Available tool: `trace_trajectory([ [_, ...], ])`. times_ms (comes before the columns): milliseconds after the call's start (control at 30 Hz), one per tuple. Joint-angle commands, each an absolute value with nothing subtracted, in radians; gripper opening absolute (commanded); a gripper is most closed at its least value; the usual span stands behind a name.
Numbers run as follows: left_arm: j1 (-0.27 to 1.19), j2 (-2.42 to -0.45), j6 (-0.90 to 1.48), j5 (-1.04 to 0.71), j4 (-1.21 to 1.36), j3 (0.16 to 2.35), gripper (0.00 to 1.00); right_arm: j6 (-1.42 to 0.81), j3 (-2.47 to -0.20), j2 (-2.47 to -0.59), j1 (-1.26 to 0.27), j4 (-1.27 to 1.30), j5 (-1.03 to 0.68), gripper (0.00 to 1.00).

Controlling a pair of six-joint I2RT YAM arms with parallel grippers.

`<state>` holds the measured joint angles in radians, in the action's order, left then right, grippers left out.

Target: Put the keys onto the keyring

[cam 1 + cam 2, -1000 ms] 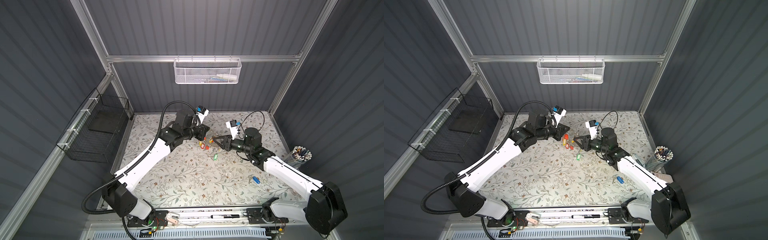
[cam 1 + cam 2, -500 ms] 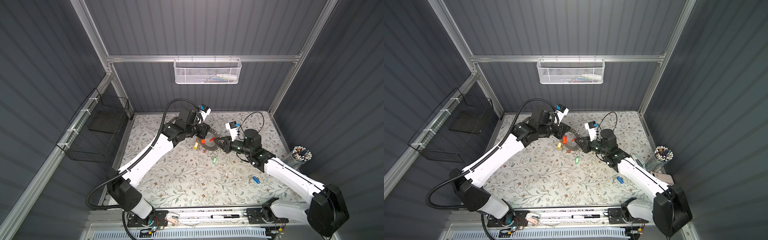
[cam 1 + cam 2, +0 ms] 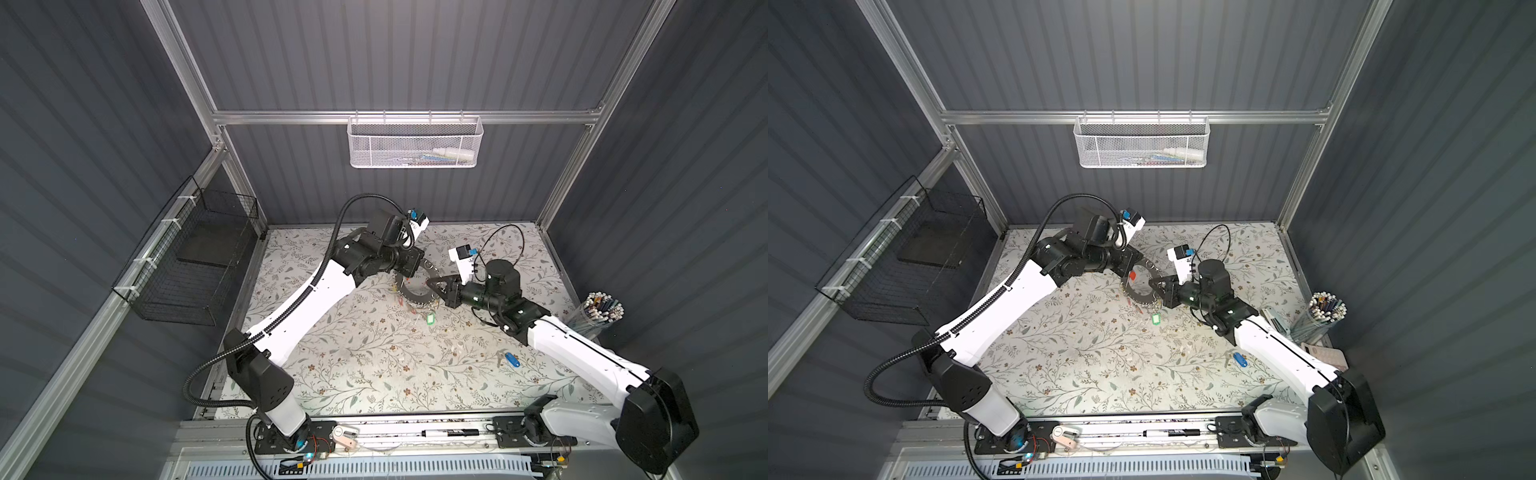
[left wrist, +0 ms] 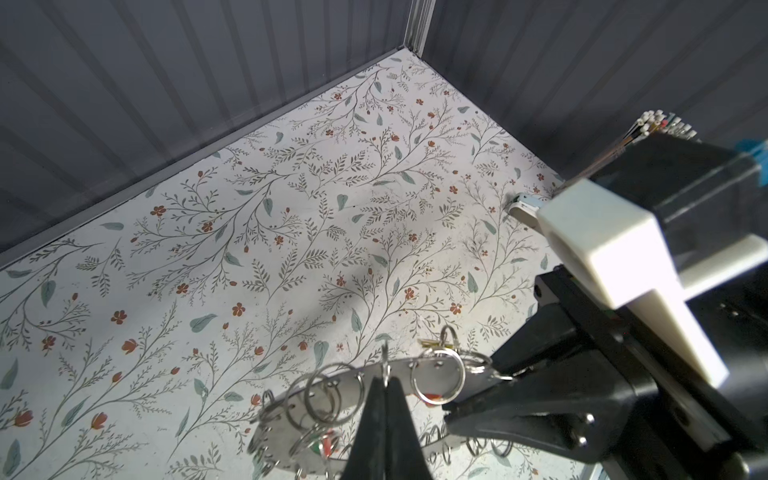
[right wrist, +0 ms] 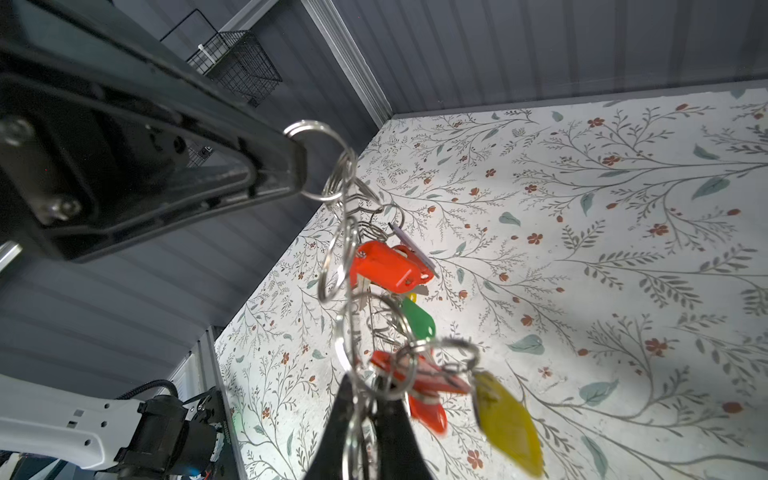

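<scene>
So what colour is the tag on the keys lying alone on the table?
Blue. The keys show best in a top view.

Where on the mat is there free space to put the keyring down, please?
The widest bare patch is the front middle of the mat, between the left arm and the blue-tagged keys. It is crowded around the keyring and its green tag, and by the pen cup.
</scene>
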<state>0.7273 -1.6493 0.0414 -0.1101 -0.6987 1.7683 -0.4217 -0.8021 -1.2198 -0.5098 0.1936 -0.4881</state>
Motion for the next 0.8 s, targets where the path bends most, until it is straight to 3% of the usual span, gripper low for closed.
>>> trace_trajectory([
  [0,0.74,-1.654,0.002,-0.075,-0.701,1.819,0.0,-0.402,-0.809,-1.2,-0.521,0.168,-0.479,0.0],
  [500,0.824,-1.675,-0.068,0.045,-0.64,1.804,0.0,-0.39,-0.812,-1.18,-0.535,0.143,-0.466,0.0],
  [767,0.824,-1.53,0.072,0.037,-0.239,1.481,0.0,-0.392,-0.82,-1.147,-0.535,0.127,-0.466,0.0],
])
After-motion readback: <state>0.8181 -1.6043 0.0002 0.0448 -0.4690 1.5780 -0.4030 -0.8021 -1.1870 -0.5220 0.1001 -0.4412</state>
